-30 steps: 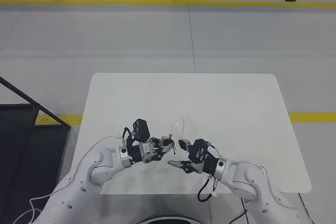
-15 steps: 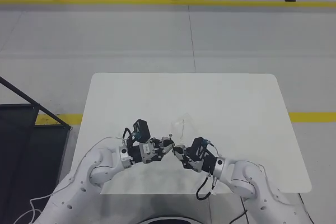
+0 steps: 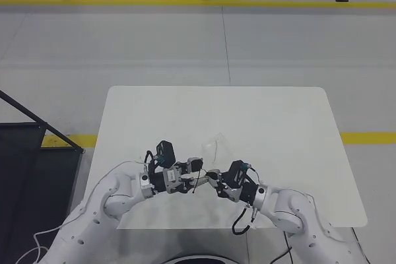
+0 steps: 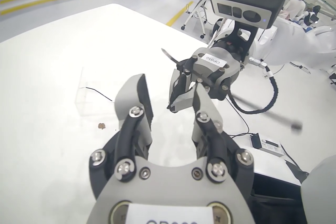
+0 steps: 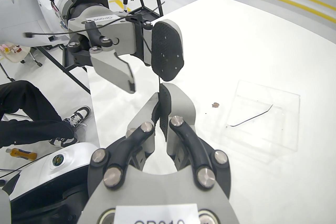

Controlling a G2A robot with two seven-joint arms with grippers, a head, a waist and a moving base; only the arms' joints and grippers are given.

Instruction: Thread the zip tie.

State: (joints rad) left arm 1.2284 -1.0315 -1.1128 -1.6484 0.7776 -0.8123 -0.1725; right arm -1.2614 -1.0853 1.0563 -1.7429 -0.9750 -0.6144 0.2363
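Note:
A thin black zip tie (image 5: 159, 80) is pinched in my right gripper (image 5: 160, 93), which is shut on its strap. The strap rises from those jaws, crosses my left gripper's knuckle and ends in a small head (image 5: 27, 35). My left gripper (image 4: 169, 83) stands open, its two fingers on either side of the right gripper's (image 4: 174, 107) fingertips. The tie's pointed tail (image 4: 168, 54) sticks out past the right gripper. Seen from above, my left gripper (image 3: 197, 177) and right gripper (image 3: 213, 179) meet tip to tip above the table's near edge.
A clear plastic tray (image 5: 262, 120) with another black zip tie (image 5: 249, 118) in it lies on the white table (image 3: 284, 125), just beyond the grippers. Near the tray sits a small brown speck (image 5: 215, 104). A person's legs (image 5: 31, 114) are beside the table.
My right gripper has shut on the tie. The left gripper, which held the tie, has opened.

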